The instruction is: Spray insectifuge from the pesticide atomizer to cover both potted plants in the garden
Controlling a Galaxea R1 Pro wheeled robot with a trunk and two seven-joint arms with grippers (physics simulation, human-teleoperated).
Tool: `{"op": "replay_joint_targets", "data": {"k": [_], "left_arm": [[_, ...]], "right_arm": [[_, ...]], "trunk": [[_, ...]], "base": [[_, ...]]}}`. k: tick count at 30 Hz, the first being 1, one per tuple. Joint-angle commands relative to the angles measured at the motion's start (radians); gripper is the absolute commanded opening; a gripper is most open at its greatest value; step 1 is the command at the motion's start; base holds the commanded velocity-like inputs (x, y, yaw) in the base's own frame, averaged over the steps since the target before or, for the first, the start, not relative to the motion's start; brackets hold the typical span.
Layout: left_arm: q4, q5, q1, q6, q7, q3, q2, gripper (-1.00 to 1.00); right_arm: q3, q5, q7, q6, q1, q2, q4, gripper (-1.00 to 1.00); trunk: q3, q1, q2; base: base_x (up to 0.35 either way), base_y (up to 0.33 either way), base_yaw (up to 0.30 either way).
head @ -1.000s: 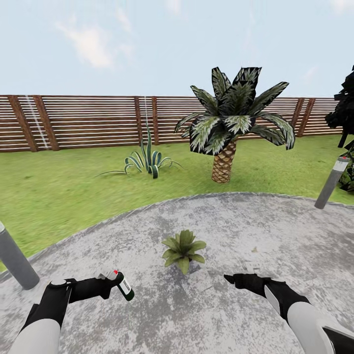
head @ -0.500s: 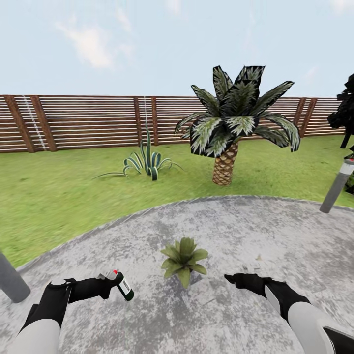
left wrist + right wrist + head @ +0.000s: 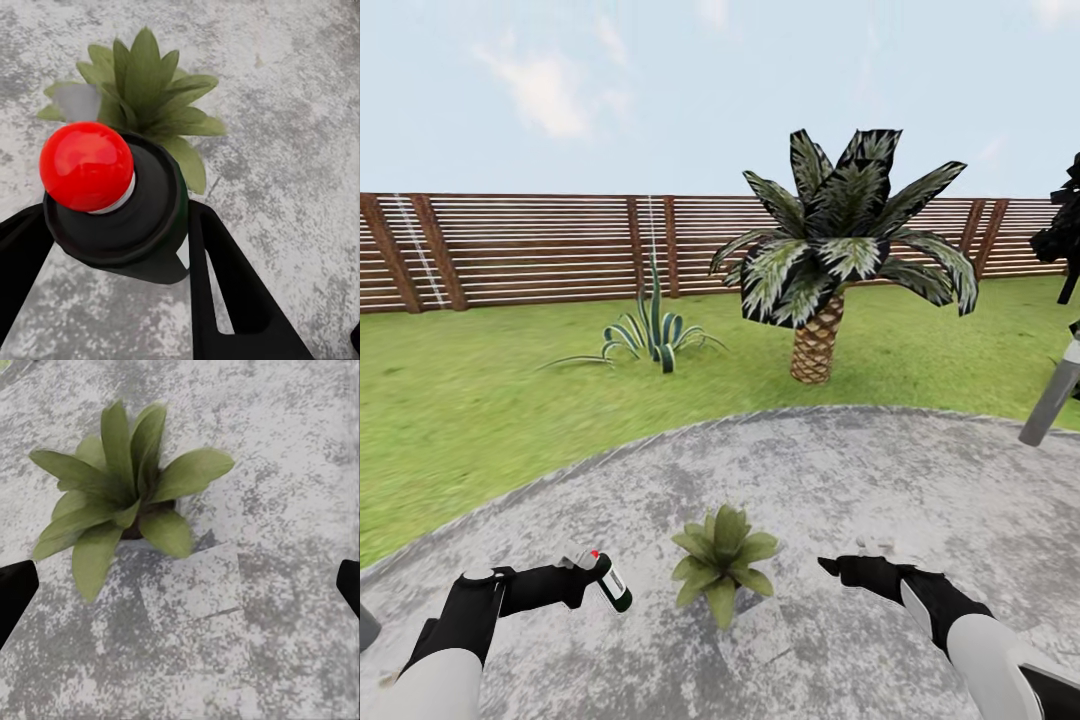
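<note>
Left gripper (image 3: 588,578) clamped on the pesticide atomizer (image 3: 610,582); right gripper (image 3: 838,570) open, empty. We'd aim the red cap (image 3: 86,166) rightward at the near potted plant (image 3: 721,560), holding steady.

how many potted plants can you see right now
1. The potted plant sits on the grey paved patch, between the two arms, right of the pesticide atomizer. A second may lie outside the views.
</note>
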Motion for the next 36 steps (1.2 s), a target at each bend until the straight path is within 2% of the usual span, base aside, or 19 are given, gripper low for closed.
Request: {"op": "replay_joint_targets", "data": {"k": [1,4,6,10,12,13,15,17,19,21,22,24,26,27,28,29,31,32,36], "left_arm": [[-0.002,-0.005,-0.001,0.009,-0.006,0.005,-0.001,-1.00],[-0.003,-0.005,-0.002,0.009,-0.007,0.005,0.006,-1.00],[-0.004,-0.006,-0.002,0.008,-0.008,0.005,0.030,-1.00],[-0.006,-0.008,-0.002,0.008,-0.053,0.001,0.129,-1.00],[-0.026,-0.010,-0.002,0.007,-0.124,-0.001,0.176,-1.00],[-0.069,-0.010,-0.003,0.006,-0.196,-0.002,0.206,-1.00],[-0.172,-0.013,-0.003,0.003,-0.322,-0.008,0.234,-1.00],[-0.259,-0.025,-0.002,-0.004,-0.369,-0.037,0.242,-1.00],[-0.317,-0.088,-0.003,-0.008,-0.383,-0.111,0.247,-1.00],[-0.333,-0.166,-0.002,-0.009,-0.383,-0.179,0.247,-1.00],[-0.338,-0.202,-0.003,-0.010,-0.383,-0.215,0.246,-1.00],[-0.344,-0.257,-0.003,-0.010,-0.383,-0.339,0.242,-1.00],[-0.344,-0.263,-0.002,-0.010,-0.383,-0.410,0.236,-1.00],[-0.344,-0.264,-0.002,-0.010,-0.383,-0.434,0.225,-1.00],[-0.344,-0.263,-0.002,-0.011,-0.383,-0.456,0.194,-1.00],[-0.344,-0.263,-0.002,-0.011,-0.383,-0.458,0.185,-1.00],[-0.342,-0.262,-0.001,-0.012,-0.383,-0.463,0.162,-1.00],[-0.342,-0.262,-0.001,-0.012,-0.383,-0.463,0.160,-1.00],[-0.341,-0.262,-0.001,-0.021,-0.383,-0.468,0.139,-1.00]], "right_arm": [[-0.009,0.007,0.006,0.007,0.000,0.000,-0.002,1.00],[-0.010,0.006,0.006,0.007,0.000,-0.001,-0.006,1.00],[-0.010,0.006,0.008,0.007,0.000,-0.002,-0.030,1.00],[-0.005,0.010,0.012,0.016,-0.001,-0.007,-0.235,1.00],[-0.003,0.012,0.014,0.030,-0.002,-0.007,-0.378,1.00],[-0.001,0.013,0.021,0.058,-0.003,-0.008,-0.474,1.00],[0.001,0.014,0.097,0.163,-0.004,-0.007,-0.601,1.00],[0.002,0.014,0.222,0.263,-0.004,-0.006,-0.653,1.00],[0.023,0.015,0.372,0.335,-0.004,-0.005,-0.677,1.00],[0.098,0.014,0.432,0.357,-0.003,-0.003,-0.684,1.00],[0.162,0.013,0.447,0.364,-0.003,-0.001,-0.683,1.00],[0.351,0.007,0.469,0.393,-0.014,0.018,-0.681,1.00],[0.392,0.010,0.471,0.413,-0.016,0.138,-0.676,1.00],[0.400,0.012,0.470,0.417,-0.017,0.183,-0.653,1.00],[0.412,0.013,0.473,0.419,-0.017,0.220,-0.594,1.00],[0.428,0.014,0.474,0.419,-0.017,0.224,-0.587,1.00],[0.619,0.009,0.554,0.419,-0.017,0.230,-0.578,1.00],[0.653,0.008,0.571,0.419,-0.017,0.231,-0.578,1.00],[0.686,0.006,0.585,0.419,-0.017,0.234,-0.580,1.00]], "trunk": [[-0.001,0.000,0.000],[-0.001,0.000,0.000],[-0.001,0.000,0.000],[-0.001,0.000,0.000],[-0.001,0.000,0.000],[-0.001,0.000,0.000],[-0.001,0.000,0.000],[-0.001,0.000,0.000],[-0.001,0.000,0.000],[-0.001,0.000,0.000],[-0.001,0.000,0.000],[-0.001,0.000,0.000],[-0.001,0.000,0.000],[-0.001,0.000,0.000],[-0.001,0.000,0.000],[-0.001,0.000,0.000],[-0.001,0.000,0.000],[-0.001,0.000,0.000],[-0.001,0.000,0.000]], "base": [[0.256,-0.217,0.000],[0.155,-0.134,0.000],[0.042,-0.036,0.000],[0.010,-0.008,0.000],[0.002,-0.002,0.000],[0.000,0.000,0.000],[0.000,0.000,0.000],[0.000,0.000,0.000],[0.000,0.000,0.000],[0.000,0.000,0.000],[0.000,0.000,0.000],[0.000,0.000,0.000],[0.000,0.000,0.000],[0.000,0.000,0.000],[0.000,0.000,0.000],[0.000,0.000,0.000],[0.000,0.000,0.000],[0.000,0.000,0.000],[0.000,0.000,0.000]]}}
